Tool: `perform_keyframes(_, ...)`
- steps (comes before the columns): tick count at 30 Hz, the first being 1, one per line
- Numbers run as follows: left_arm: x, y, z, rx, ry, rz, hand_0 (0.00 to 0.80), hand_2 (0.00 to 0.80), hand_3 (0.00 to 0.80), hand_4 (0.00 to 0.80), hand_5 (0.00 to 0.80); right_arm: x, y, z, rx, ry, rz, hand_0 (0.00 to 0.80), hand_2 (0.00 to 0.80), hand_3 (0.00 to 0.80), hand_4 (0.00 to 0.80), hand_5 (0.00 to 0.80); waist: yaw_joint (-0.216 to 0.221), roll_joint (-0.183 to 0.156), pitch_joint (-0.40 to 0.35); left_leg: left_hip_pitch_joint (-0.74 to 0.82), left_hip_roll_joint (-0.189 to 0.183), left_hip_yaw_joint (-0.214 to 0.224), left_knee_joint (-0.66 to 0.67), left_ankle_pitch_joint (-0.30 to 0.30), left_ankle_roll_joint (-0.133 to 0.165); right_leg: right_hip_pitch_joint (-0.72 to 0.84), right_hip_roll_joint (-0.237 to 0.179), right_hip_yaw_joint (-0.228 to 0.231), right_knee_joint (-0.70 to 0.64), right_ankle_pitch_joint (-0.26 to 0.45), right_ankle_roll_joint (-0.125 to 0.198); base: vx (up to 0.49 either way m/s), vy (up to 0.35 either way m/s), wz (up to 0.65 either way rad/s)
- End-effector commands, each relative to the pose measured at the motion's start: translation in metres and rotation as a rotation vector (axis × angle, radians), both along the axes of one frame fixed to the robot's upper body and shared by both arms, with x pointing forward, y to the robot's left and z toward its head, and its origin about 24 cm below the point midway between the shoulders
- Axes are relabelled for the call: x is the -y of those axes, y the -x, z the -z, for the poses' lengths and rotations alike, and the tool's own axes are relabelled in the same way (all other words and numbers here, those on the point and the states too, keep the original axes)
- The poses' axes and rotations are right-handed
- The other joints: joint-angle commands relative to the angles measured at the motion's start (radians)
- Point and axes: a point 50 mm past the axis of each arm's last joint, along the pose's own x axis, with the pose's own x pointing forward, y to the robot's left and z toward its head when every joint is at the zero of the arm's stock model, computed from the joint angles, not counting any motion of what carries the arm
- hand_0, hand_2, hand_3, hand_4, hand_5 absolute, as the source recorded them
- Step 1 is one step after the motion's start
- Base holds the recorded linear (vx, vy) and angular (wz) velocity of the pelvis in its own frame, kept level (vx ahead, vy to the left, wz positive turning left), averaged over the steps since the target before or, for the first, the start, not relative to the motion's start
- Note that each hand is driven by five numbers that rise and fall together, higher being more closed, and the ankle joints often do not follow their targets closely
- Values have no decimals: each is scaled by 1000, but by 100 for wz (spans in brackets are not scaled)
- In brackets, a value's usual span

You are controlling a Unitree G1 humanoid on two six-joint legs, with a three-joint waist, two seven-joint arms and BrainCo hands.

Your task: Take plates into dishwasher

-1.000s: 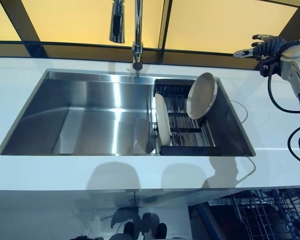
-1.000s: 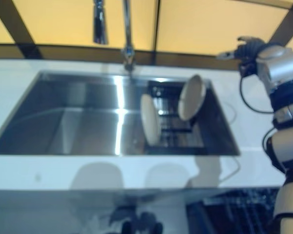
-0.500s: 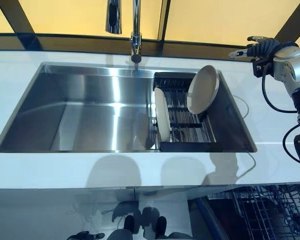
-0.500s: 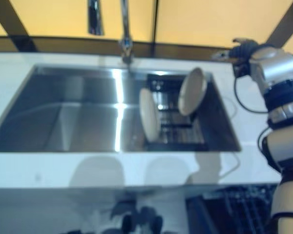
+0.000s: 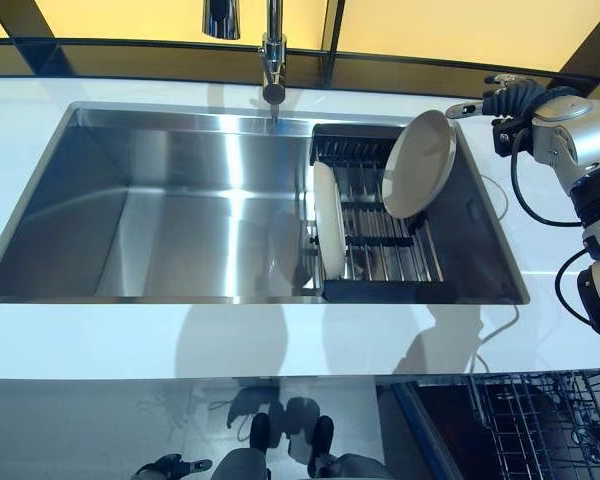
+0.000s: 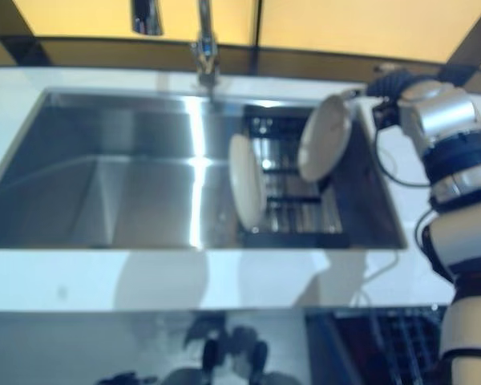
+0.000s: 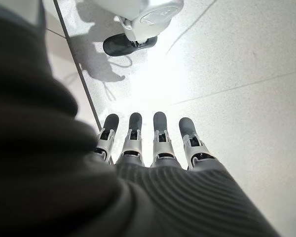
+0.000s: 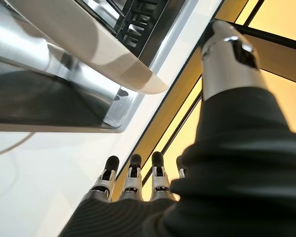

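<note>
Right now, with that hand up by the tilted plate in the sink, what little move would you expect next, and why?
Probably a short reach to close on the tilted plate's top rim. The right hand hangs open beside that rim, holding nothing, while both this plate and the upright plate sit in the rack in the sink. The left hand hangs open over the floor.

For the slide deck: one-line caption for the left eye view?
Open right hand nears the tilted round cream plate in the black dish rack inside the stainless steel sink; second cream plate upright.
</note>
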Motion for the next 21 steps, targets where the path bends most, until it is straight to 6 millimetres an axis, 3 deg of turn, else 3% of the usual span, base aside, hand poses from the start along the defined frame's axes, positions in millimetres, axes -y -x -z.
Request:
perform_keyframes(1, -3, -11, -3, 7, -36, 37, 0, 0, 0, 0, 0, 5, 6, -26, 97, 33, 15, 0, 0, 0, 0, 0, 31, -29, -4, -23, 36, 11, -4, 9, -81, 14, -76, -6, -1, 33, 124, 0, 0, 0)
perform_keyframes(21, 0, -20, -5, 64, -28, 15, 0, 0, 0, 0, 0, 4, 3, -19, 60, 41, 20, 0, 0, 0, 0, 0, 33, -26, 17, -34, 35, 12, -4, 15, -84, 2, -79, -8, -1, 38, 124, 0, 0, 0)
